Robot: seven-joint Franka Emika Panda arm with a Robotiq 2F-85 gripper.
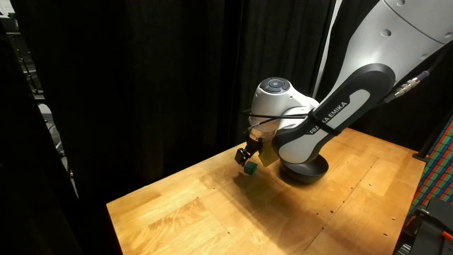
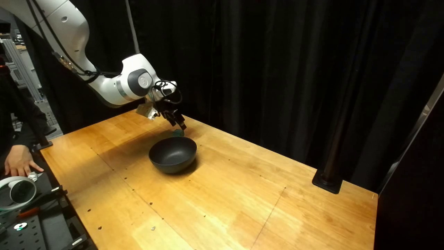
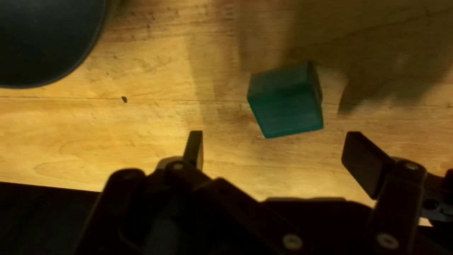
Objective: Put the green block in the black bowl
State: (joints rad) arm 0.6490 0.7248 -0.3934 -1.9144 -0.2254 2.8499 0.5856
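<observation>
The green block (image 1: 250,168) sits on the wooden table, apart from the bowl. It also shows in an exterior view (image 2: 178,133) just behind the bowl's rim, and in the wrist view (image 3: 288,106). The black bowl (image 1: 308,175) stands upright on the table, shown whole in an exterior view (image 2: 170,168) and cut off at the upper left of the wrist view (image 3: 42,42). Its visible inside is empty. My gripper (image 3: 275,150) is open with nothing between its fingers. The block lies beyond the fingertips, roughly between their lines. In both exterior views the gripper (image 1: 244,156) (image 2: 178,122) is close above the block.
The wooden table (image 2: 242,205) ends at a dark curtain behind the block. A black post base (image 2: 327,180) stands at the table's far right edge in an exterior view. A person's hand (image 2: 21,160) and a white-ringed controller (image 2: 22,191) are beside the table's left edge there.
</observation>
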